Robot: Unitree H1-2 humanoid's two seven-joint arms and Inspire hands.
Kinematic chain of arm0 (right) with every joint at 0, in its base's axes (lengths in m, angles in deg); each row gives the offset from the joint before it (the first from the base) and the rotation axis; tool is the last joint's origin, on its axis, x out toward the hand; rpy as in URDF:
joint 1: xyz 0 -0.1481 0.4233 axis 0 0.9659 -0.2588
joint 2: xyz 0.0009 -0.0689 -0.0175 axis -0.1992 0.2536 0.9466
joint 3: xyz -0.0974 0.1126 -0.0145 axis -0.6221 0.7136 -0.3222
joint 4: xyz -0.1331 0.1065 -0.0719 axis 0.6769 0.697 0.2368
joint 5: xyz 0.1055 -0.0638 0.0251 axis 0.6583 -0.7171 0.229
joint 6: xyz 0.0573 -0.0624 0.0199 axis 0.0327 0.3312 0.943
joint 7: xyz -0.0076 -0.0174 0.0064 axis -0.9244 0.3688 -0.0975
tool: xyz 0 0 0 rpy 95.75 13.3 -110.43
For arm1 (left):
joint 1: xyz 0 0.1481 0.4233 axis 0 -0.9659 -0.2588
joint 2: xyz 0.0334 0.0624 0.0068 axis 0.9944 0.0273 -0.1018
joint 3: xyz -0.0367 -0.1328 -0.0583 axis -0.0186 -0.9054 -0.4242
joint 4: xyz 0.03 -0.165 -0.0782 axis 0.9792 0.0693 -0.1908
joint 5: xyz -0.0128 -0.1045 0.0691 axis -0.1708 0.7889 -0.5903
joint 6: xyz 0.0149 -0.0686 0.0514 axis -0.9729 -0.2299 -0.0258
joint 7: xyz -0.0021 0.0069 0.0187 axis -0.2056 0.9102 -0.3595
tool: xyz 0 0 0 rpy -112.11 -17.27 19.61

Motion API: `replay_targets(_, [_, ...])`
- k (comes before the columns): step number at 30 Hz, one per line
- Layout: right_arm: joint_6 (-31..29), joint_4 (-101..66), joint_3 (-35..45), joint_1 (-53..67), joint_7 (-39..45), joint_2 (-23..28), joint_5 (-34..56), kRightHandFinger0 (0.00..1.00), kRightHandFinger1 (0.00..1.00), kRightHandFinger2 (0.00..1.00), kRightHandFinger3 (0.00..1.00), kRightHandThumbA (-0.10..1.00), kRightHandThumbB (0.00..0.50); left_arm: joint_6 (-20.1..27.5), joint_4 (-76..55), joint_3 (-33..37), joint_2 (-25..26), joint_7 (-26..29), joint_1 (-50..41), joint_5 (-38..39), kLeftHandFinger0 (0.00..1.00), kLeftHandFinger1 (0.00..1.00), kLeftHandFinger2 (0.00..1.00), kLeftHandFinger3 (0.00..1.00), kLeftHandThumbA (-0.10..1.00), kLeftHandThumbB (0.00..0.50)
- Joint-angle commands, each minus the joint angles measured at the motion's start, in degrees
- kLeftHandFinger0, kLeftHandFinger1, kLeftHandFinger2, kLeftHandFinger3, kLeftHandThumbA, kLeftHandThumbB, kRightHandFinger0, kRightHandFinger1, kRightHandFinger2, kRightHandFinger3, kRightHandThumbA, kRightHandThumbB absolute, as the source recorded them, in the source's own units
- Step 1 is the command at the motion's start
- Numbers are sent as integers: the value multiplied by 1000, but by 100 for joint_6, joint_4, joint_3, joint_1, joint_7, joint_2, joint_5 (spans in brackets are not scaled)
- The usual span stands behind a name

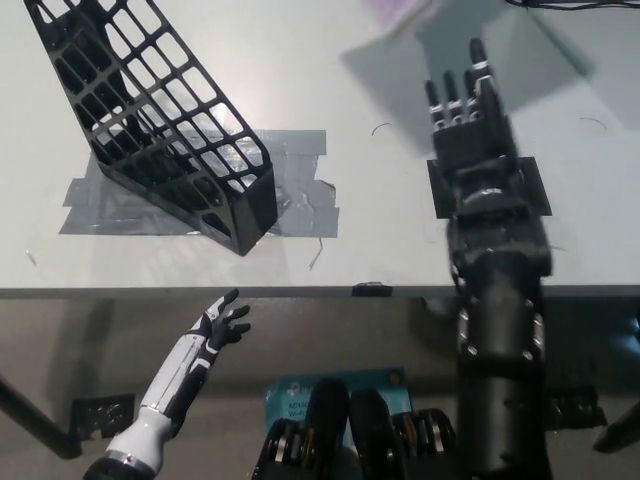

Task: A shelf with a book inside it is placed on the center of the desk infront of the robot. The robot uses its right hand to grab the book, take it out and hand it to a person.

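Black plastic lattice shelf (pixel 160 120), empty, taped at a slant on the bench's left; purple book (pixel 400 12), blurred, barely visible at the top edge.

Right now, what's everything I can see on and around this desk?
Shelf: one, black plastic lattice, left side of the desk, empty.
Tape: grey strips under and beside the shelf.
Black patch: one, on the desk under the right hand.
Purple blur: one, at the top edge, too blurred to name.
Desk: one, pale grey.
Blue label: one, below the desk edge.
Left hand: white, open, lower left, resting.
Right hand: black, open, over the desk.
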Motion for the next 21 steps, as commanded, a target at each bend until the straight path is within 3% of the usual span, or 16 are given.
replay_targets(1, [318,-2221,-1470,405,1629,682,-758,1000,1000,1000,1000,1000,500,171,-116,17,66,-77,190,-6,977,903,936,1000,1000,202])
replay_targets(5, [487,-3772,-2102,1094,1513,1322,-1459,1000,1000,1000,1000,1000,486,116,-141,-1,53,-62,146,9,1000,1000,995,1000,1000,236])
replay_targets(9, [546,-4509,-2319,1471,1558,1647,-1710,1000,1000,1000,1000,1000,481,146,-111,6,52,-49,130,-17,1000,1000,1000,1000,1000,231])
replay_targets(11, [348,-5333,-2601,2107,1894,2168,-2331,1000,1000,1000,1000,1000,461,164,-84,-16,45,-60,124,46,1000,1000,1000,1000,1000,234])
replay_targets(12, [217,-5633,-2681,2445,2090,2380,-2561,1000,1000,1000,1000,1000,487,172,-76,-20,39,-53,108,50,1000,1000,1000,1000,1000,239])
replay_targets(18, [68,-6103,-2983,3382,2289,2894,-3278,1000,1000,1000,1000,1000,500,211,-72,-32,35,-28,-29,53,1000,1000,1000,1000,1000,236])
replay_targets(21, [-384,-5662,-3187,3877,2416,3173,-3800,1000,1000,1000,1000,1000,500,306,-30,-30,26,4,-152,31,1000,1000,1000,1000,1000,233])
